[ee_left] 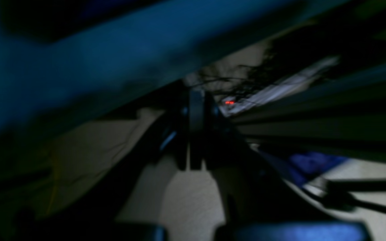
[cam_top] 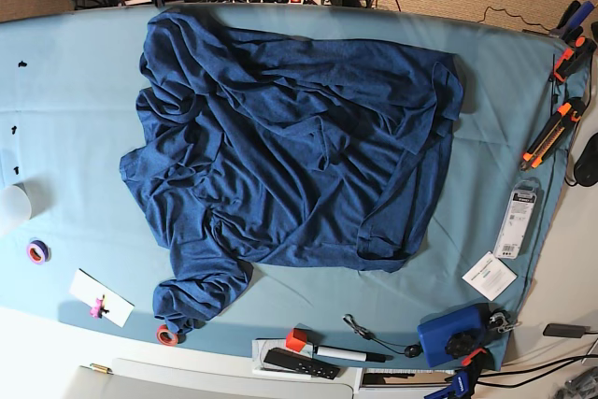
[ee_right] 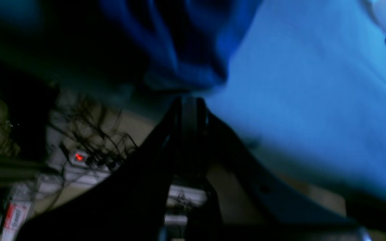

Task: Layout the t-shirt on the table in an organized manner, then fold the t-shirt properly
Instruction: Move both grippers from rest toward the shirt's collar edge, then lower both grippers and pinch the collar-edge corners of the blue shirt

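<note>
Two of our three views are dim and badly blurred, so we get little from the wrist cameras. In the left wrist view the left tool (ee_left: 196, 130) appears as a dark shape with its jaws pressed together, clenched on nothing we can see; above it runs a blue smear that is probably the worktop's edge, though we cannot tell for sure. In the right wrist view the right tool (ee_right: 189, 117) is likewise clenched and empty, with blurred dark blue folds of the t-shirt (ee_right: 186, 47) above it and the lighter teal of the worktop (ee_right: 307, 100) to the right. A small red light and a tangle of cables show in both wrist views, but we cannot make out what they belong to. In the base view neither tool is clear; only white and black arm parts peek in at the top edge.

We count one t-shirt (cam_top: 299, 147), lying on the worktop (cam_top: 65, 119) roughly in the middle, rumpled and not flat. Its long axis runs diagonally from the upper right corner down to the lower left, where one bunched end (cam_top: 196, 292) trails toward the near edge. We cannot tell which end is the collar, since the folds hide it.

Around the edges we count two tape rolls, a purple one (cam_top: 37, 251) on the left and a red one (cam_top: 166, 334) just beside the shirt's lower end.
</note>
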Robot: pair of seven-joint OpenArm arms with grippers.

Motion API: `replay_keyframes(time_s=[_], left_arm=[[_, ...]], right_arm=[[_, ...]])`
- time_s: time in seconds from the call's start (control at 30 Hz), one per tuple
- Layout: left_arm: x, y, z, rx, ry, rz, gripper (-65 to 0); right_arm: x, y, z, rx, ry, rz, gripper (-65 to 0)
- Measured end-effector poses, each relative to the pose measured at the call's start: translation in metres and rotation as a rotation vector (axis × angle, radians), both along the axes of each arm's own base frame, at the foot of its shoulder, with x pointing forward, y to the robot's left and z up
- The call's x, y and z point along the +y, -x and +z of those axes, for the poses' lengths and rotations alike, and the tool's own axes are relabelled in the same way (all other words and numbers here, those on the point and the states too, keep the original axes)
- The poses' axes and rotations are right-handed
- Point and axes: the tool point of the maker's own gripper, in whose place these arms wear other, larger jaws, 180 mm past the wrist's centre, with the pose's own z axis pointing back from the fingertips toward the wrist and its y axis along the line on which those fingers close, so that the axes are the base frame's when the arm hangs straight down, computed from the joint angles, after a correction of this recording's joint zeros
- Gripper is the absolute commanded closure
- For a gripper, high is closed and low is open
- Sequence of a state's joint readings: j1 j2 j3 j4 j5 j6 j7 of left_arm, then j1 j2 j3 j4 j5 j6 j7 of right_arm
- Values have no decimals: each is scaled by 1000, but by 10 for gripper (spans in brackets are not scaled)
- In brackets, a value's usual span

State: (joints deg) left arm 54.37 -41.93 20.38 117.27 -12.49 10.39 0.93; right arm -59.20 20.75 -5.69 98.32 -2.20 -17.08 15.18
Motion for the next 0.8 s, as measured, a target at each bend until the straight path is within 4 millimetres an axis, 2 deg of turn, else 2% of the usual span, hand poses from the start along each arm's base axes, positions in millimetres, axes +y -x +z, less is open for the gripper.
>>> replay_keyframes(time_s=[0.13, 0.23, 0.33, 0.47, 0.67, 0.8], left_arm=[[-7, 1, 0, 72, 37, -109, 0], [-2, -13, 4, 84, 75, -133, 0], [9, -35, 11, 64, 92, -136, 0], [27, -64, 23, 43, 104, -121, 0], [35, -82, 43, 33, 156, -178, 0], [37, -97, 49, 6, 165, -174, 0]], right_arm=[[13, -24, 29, -95, -41, 7, 0], [27, -37, 50, -149, -85, 40, 0], [38, -45, 52, -107, -139, 108, 0], [25, -58, 50, -61, -124, 139, 0], [15, -67, 53, 4, -220, 209, 0], [19, -76, 60, 67, -406, 237, 0]])
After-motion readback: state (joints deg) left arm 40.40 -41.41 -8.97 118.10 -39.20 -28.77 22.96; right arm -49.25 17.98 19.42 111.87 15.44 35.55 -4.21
